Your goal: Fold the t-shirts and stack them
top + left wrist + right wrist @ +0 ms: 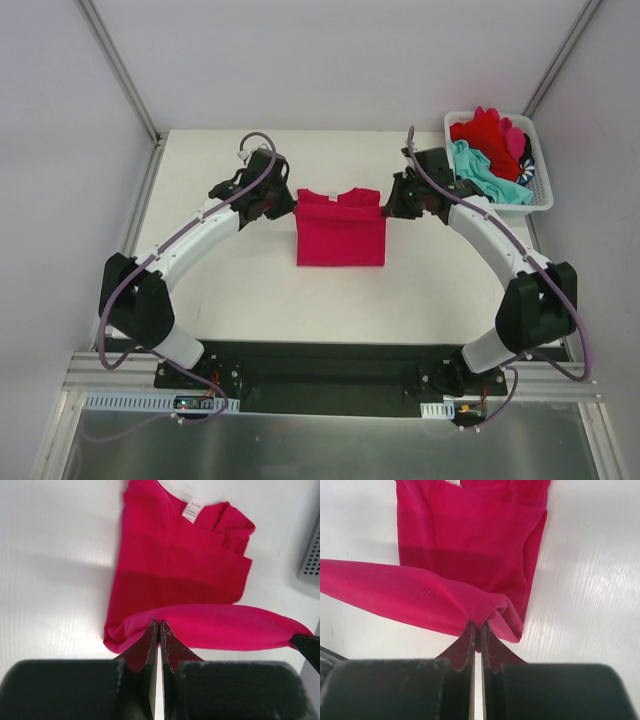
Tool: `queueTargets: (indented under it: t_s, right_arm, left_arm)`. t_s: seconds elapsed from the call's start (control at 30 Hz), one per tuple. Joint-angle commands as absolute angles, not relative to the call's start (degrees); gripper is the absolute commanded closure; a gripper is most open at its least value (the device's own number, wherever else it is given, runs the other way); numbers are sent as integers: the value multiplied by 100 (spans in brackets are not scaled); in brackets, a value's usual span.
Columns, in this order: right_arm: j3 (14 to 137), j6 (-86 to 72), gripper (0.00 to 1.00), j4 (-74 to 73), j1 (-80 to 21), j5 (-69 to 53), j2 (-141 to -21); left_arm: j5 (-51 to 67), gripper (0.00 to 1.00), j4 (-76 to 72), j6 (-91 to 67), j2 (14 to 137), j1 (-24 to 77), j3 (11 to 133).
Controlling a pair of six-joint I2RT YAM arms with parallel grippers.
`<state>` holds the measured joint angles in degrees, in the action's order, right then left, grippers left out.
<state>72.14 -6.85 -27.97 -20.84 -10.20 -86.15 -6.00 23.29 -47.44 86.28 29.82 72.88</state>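
A magenta-pink t-shirt lies partly folded in the middle of the table, its collar end toward the back wall. My left gripper is shut on its near left corner, and the pinched fabric edge stretches across the left wrist view from that gripper. My right gripper is shut on the near right corner; in its own view the gripper pinches a lifted fold of the shirt. More t-shirts, red, teal and dark striped, are heaped in the basket.
A white slotted basket stands at the table's back right corner, close to my right arm. Metal frame posts rise at both back corners. The black base rail runs along the near edge.
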Motion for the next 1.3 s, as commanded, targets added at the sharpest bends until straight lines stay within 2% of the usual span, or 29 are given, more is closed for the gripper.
queueTargets:
  t_s: [0.0,0.47,1.07,1.17,1.23,1.27]
  right_arm:
    - [7716,-229,100,-2593,-1943,-1142,-9087]
    - [8541,-105,100,-2074,-1617,-1538,-10502]
    - [9641,-62,100,-2144,-1538,-1810,-11213]
    - [10001,-35,91,-2127,-1521,-1986,-11599]
    - [10255,-35,79,-2171,-1512,-1960,-11846]
    - [10587,-70,65,-2214,-1503,-1951,-12143]
  left_arm:
    - [-694,100,2040,-4518,9096,2751,7628]
    - [-571,100,1802,-4245,10537,2391,8586]
    - [-291,100,1819,-4105,11029,2118,9430]
    - [-343,100,1828,-4192,11284,2066,9597]
    - [-360,100,1846,-4263,11503,2004,9667]
    - [-369,95,1863,-4271,11609,1978,9842]
